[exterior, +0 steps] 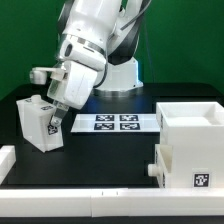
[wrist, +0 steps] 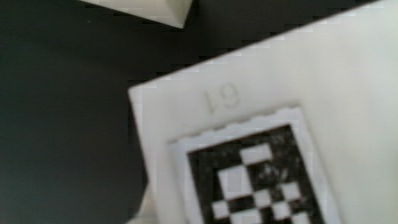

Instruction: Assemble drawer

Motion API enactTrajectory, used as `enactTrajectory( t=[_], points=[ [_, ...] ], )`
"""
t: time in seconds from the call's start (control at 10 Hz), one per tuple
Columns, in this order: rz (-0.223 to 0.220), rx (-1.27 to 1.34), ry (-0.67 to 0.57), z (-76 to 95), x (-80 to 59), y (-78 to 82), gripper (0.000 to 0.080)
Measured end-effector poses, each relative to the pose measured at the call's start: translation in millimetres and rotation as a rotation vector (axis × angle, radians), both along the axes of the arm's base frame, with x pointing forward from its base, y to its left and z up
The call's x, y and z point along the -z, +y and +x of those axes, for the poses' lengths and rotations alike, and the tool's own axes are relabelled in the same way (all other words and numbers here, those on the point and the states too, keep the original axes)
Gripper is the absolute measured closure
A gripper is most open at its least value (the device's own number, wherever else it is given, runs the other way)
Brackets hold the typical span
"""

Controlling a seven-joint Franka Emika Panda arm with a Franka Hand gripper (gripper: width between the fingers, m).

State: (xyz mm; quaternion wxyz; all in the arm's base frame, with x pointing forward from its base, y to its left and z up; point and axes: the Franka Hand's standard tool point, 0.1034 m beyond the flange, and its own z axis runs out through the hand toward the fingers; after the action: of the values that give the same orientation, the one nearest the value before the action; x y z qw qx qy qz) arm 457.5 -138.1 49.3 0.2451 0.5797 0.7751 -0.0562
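The number 19 [wrist: 219, 97] can be read, faint and a little blurred, moulded into the white plastic face of a drawer part [wrist: 329, 80] in the wrist view; just beneath it sits a black-and-white square tag [wrist: 249, 180], a pattern without letters; in the exterior view the marker board [exterior: 115, 122] carries four such tags; more show on the small tray [exterior: 35, 125] at the exterior view's left, another on the knobbed tray [exterior: 185, 160] at its right; no writing on them is legible.
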Motion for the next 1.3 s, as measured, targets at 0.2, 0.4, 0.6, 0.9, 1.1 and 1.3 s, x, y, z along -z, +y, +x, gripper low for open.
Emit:
enactTrajectory(
  t=[0.2,0.4,0.6,0.9,1.1,1.3],
  points=[
    [0.029,0.092,0.015,4.9,-4.9,4.7,0.0722],
    [0.052,0.226,0.141,33.8,-39.5,29.7,0.0722],
    [0.117,0.387,0.247,52.5,-73.5,26.7,0.0761],
    [0.224,0.391,0.251,55.8,-85.4,-0.1,0.0760],
    [0.224,0.408,0.248,54.9,-85.2,-4.8,0.0760],
    [0.250,0.480,0.346,48.9,-75.2,-1.3,0.0760]
  ],
)
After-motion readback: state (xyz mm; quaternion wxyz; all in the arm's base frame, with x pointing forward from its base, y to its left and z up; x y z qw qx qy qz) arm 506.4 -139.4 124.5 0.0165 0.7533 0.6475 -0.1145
